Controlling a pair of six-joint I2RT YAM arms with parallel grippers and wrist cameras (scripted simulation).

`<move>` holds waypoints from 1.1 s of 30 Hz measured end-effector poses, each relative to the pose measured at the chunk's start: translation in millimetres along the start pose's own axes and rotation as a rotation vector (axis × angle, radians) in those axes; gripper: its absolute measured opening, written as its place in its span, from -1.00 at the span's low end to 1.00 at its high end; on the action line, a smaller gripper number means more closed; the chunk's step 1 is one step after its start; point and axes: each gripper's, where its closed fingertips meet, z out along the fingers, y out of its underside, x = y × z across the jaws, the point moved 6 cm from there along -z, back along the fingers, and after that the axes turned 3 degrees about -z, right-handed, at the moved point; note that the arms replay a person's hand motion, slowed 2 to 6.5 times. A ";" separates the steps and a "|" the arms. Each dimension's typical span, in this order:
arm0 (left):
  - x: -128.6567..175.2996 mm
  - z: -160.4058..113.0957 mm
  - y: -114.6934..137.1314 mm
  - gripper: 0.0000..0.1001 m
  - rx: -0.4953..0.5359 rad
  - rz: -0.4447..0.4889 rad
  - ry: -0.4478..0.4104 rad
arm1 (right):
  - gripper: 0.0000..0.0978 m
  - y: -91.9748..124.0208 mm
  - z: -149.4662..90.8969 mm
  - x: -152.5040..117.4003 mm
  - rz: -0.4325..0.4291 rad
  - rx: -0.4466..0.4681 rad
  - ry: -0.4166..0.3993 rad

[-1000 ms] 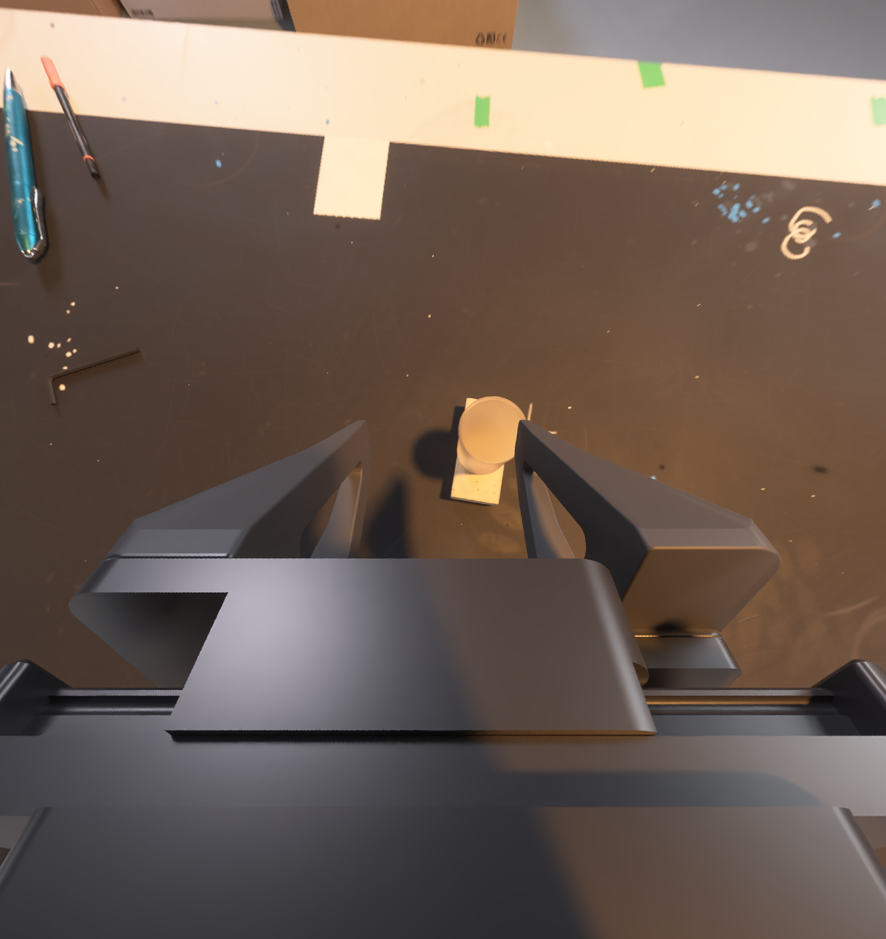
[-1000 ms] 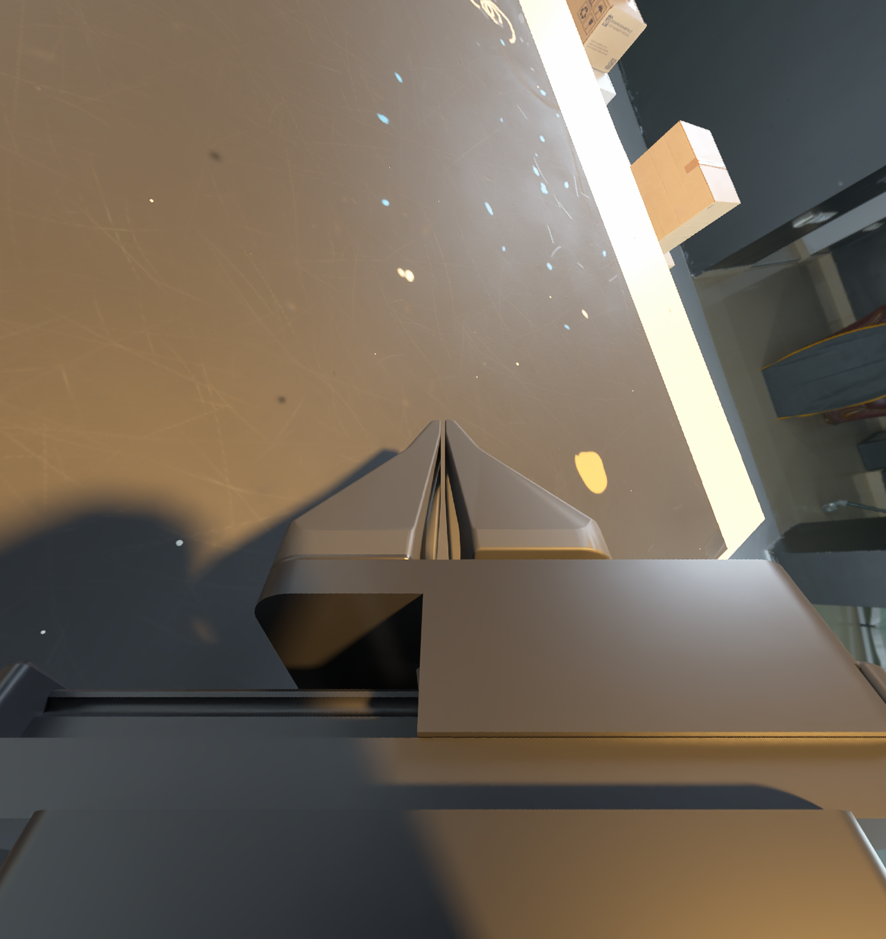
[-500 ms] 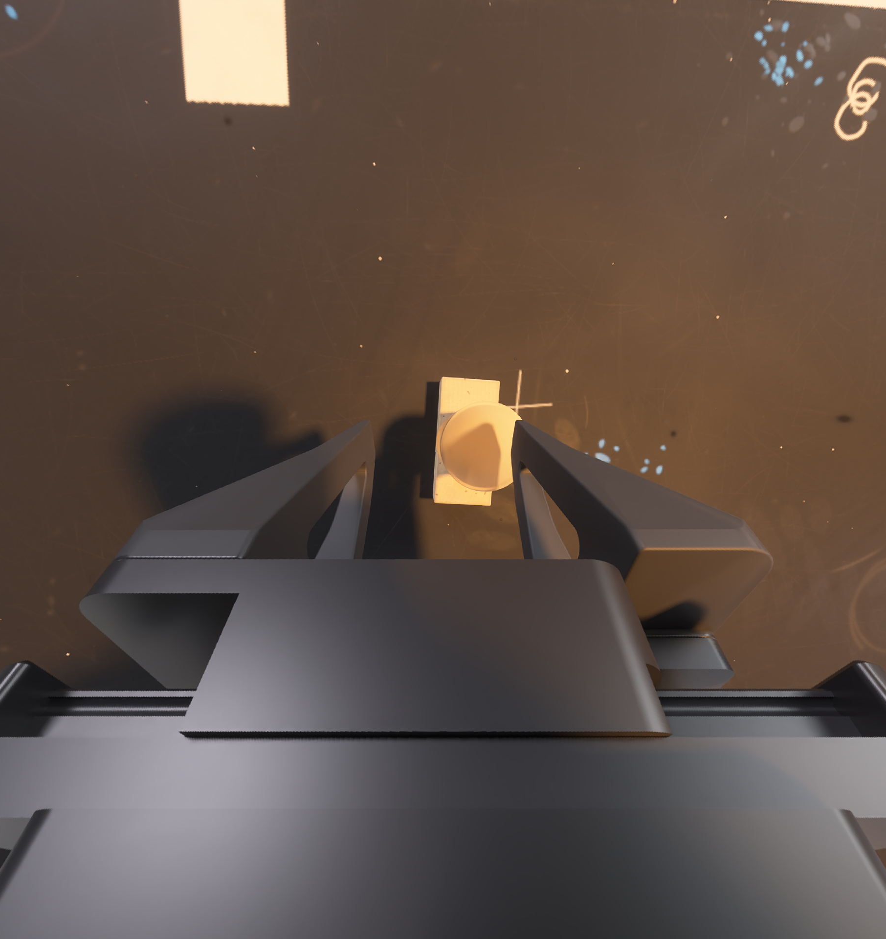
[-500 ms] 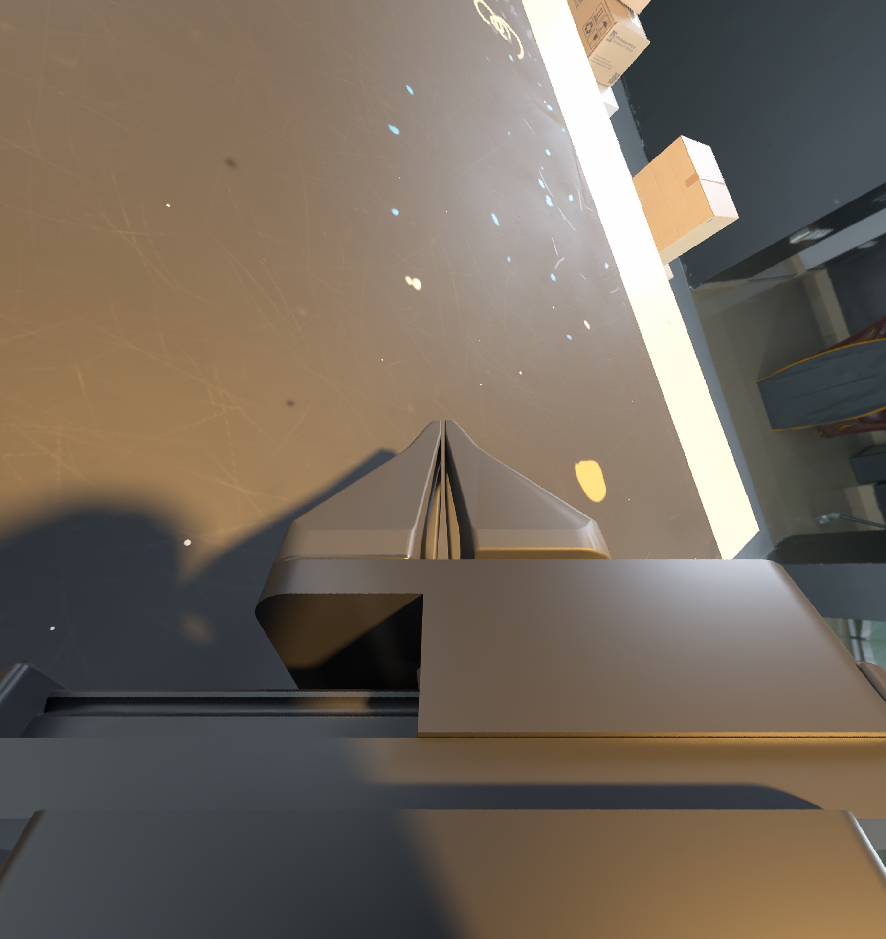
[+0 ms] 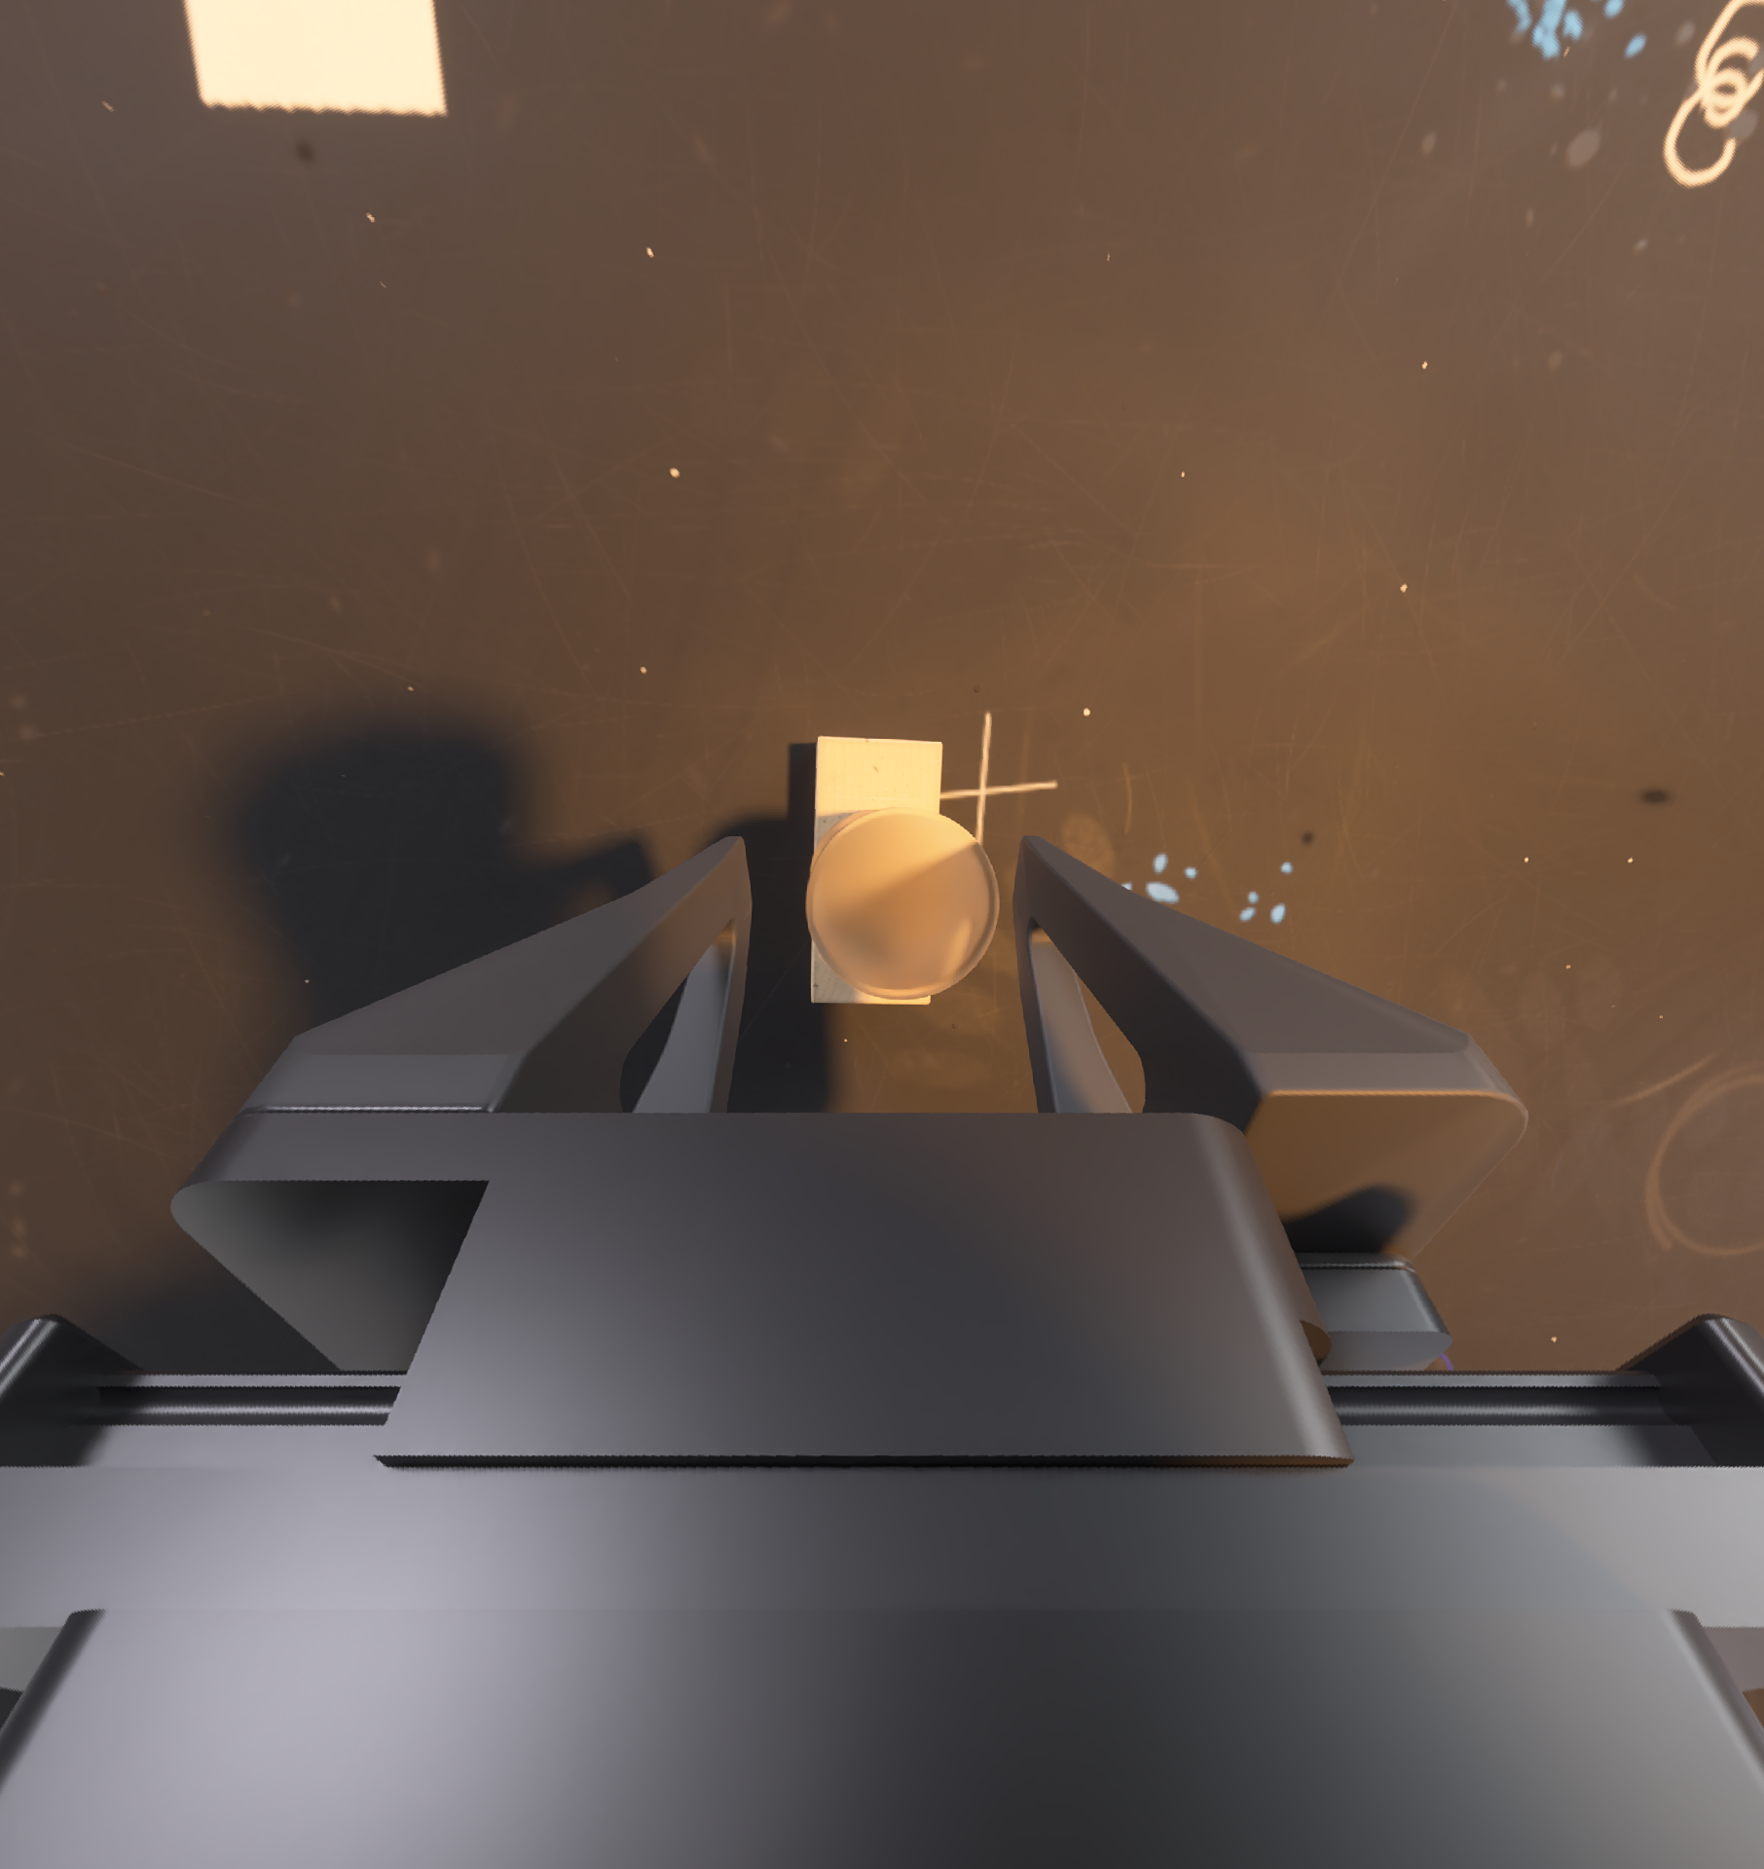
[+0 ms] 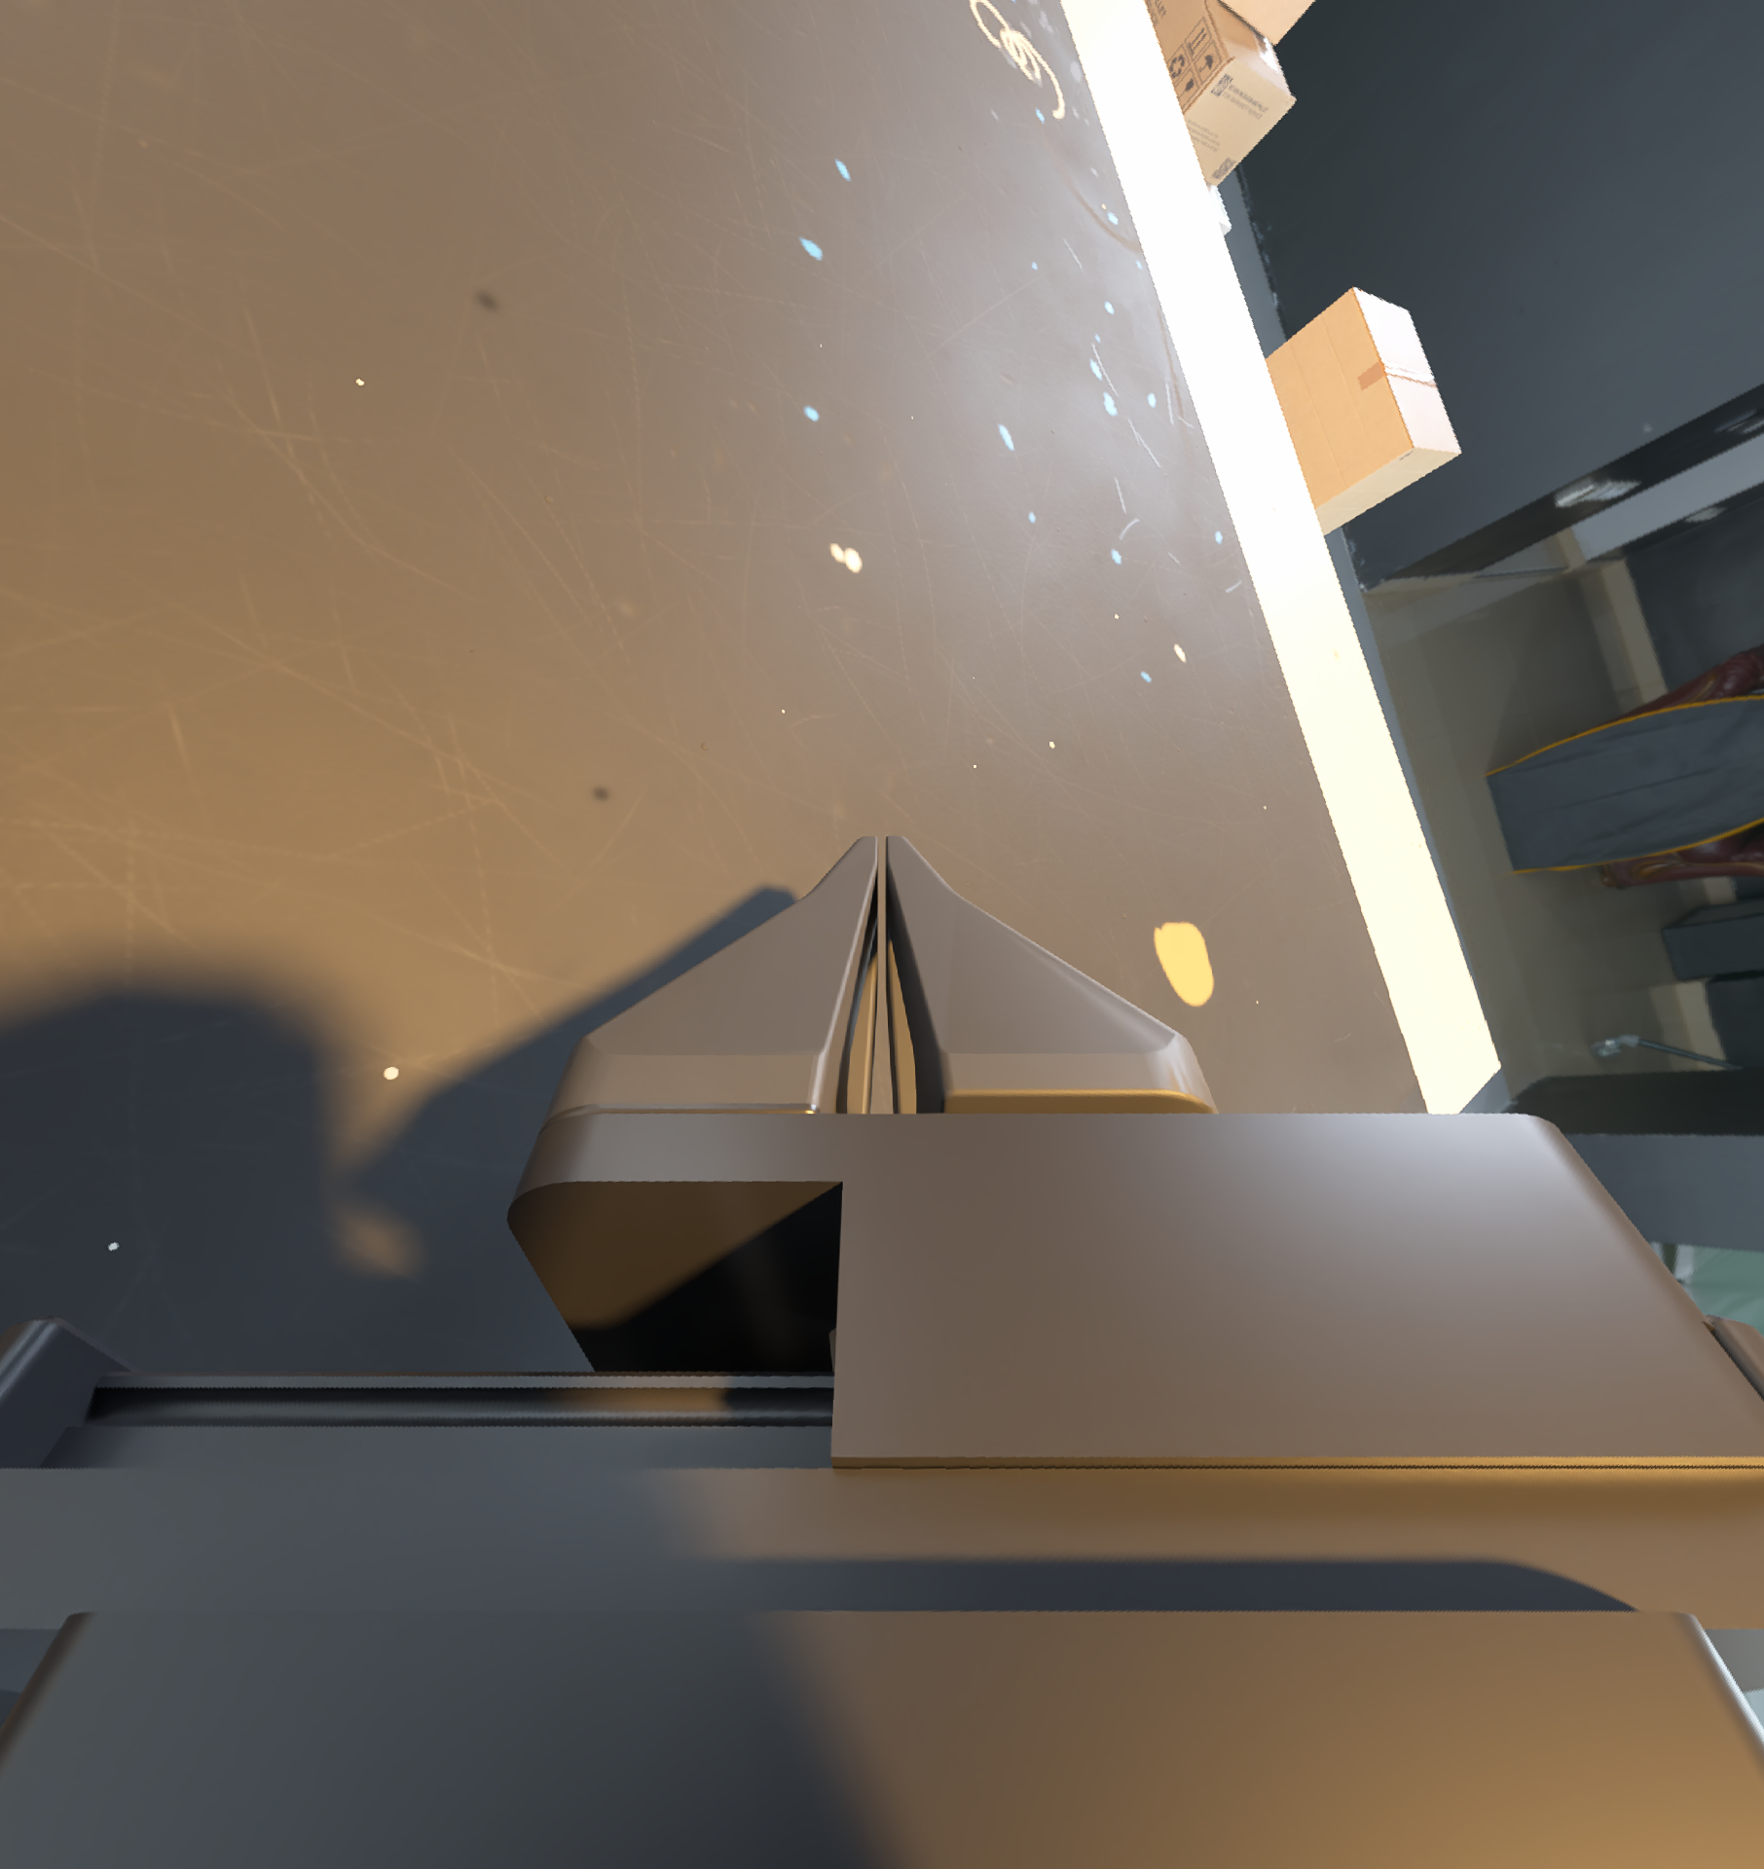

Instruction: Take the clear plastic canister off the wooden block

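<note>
1 upright canister (image 5: 901, 903) on lengthwise block (image 5: 876, 777), between spread left pincer (image 5: 883, 860) fingers; right pincer (image 6: 880, 844) closed, empty.

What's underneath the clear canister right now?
The clear plastic canister stands on a pale wooden block. The canister covers the block's middle, so the contact itself is hidden.

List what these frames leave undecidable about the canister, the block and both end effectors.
- Canister height and walls: left wrist view looks down on its top only.
- Wooden block: canister covers its near part.
- Left end effector: height above the canister unclear.
- Right end effector: shut; canister and block lie outside this view.
</note>
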 end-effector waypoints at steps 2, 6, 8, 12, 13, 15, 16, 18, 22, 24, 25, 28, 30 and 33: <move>1.1 3.6 1.2 -0.11 -0.025 0.001 0.005 | -0.97 -0.2 0.0 -0.5 -0.006 -0.001 0.002; -0.5 8.7 1.9 -0.12 -0.048 -0.010 0.024 | -0.97 -0.6 -0.2 -1.1 -0.018 -0.002 0.005; -1.6 9.8 1.7 -0.13 -0.054 -0.017 0.041 | -0.97 -0.7 -0.2 -1.4 -0.022 -0.002 0.005; -2.9 11.4 2.4 -0.16 -0.071 -0.027 0.077 | -0.98 -0.7 -0.1 -1.9 -0.026 -0.002 0.004; -3.1 11.7 2.7 -0.17 -0.076 -0.030 0.085 | -0.98 -0.7 -0.1 -2.0 -0.027 -0.002 0.004; -3.3 12.0 3.0 -0.19 -0.084 -0.034 0.100 | -0.98 -0.6 0.0 -2.2 -0.028 -0.003 0.004; -3.1 12.0 3.0 -0.21 -0.088 -0.035 0.109 | -0.98 -0.6 0.0 -2.3 -0.028 -0.003 0.004; -2.5 12.3 2.7 -0.29 -0.092 -0.036 0.126 | -0.97 -0.6 0.0 -2.4 -0.030 -0.003 0.004; -2.3 12.2 0.4 -0.31 -0.087 -0.036 0.146 | -0.97 -0.6 0.0 -2.6 -0.034 -0.003 0.003; -2.5 12.2 0.3 -0.31 -0.086 -0.035 0.148 | -0.98 -0.7 0.0 -2.9 -0.037 -0.003 0.003; -2.5 12.2 0.3 -0.31 -0.086 -0.035 0.148 | -0.98 -0.7 0.0 -3.0 -0.038 -0.003 0.003; -4.1 11.3 0.2 -0.32 -0.078 -0.035 0.139 | -0.98 -0.7 0.1 -3.5 -0.042 -0.003 0.003; -7.8 9.9 0.1 -0.32 -0.056 -0.041 0.118 | -0.98 -0.7 0.1 -3.7 -0.044 -0.003 0.003; -13.9 3.6 0.5 -0.32 -0.001 -0.054 0.069 | -0.98 -0.7 0.2 -3.8 -0.046 -0.004 0.004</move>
